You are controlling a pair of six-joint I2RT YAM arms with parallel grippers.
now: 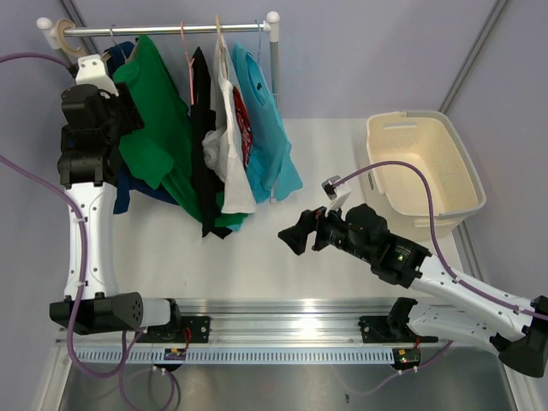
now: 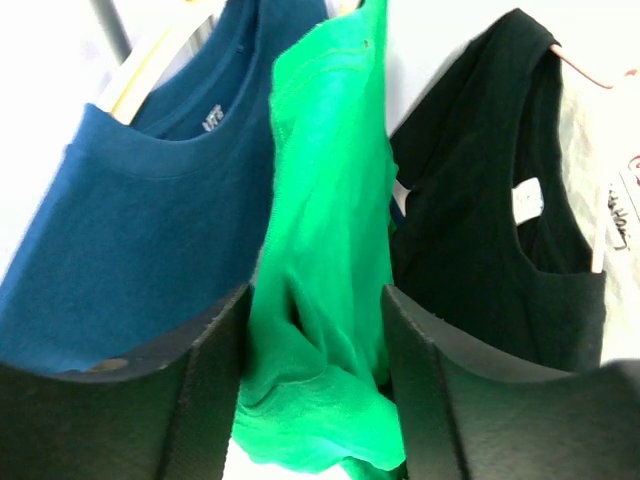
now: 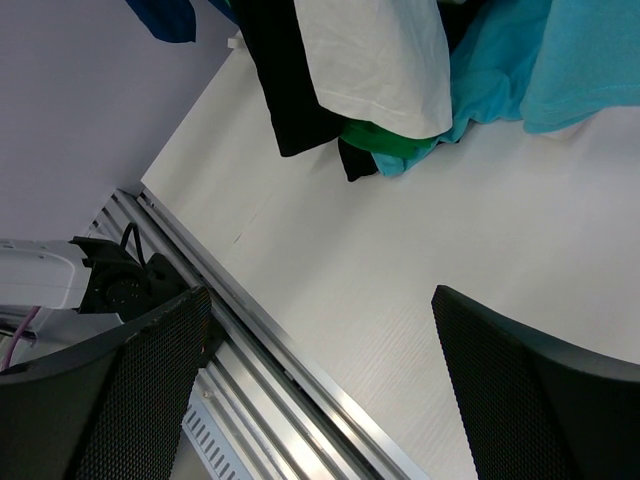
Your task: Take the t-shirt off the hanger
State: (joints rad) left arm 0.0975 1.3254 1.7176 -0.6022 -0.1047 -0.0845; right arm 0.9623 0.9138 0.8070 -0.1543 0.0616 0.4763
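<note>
The bright green t-shirt (image 1: 158, 103) hangs from the rail, second from the left; in the left wrist view its bunched fabric (image 2: 325, 300) fills the gap between my fingers. My left gripper (image 2: 315, 300) is raised against the shirt's left side (image 1: 128, 111), its jaws partly closed around a fold and still apart. The hanger is hidden inside the shirt's shoulders. My right gripper (image 1: 295, 235) hovers over the table (image 3: 400, 250) near the shirts' hems, wide open (image 3: 320, 310) and holding nothing.
A navy shirt on a light wooden hanger (image 2: 150, 60) hangs left of the green one, a black garment (image 2: 480, 220) right of it, then white (image 1: 231, 163) and turquoise (image 1: 274, 145) shirts. The rail (image 1: 163, 30) has a post (image 1: 274, 103). A cream basket (image 1: 467, 171) sits at the right.
</note>
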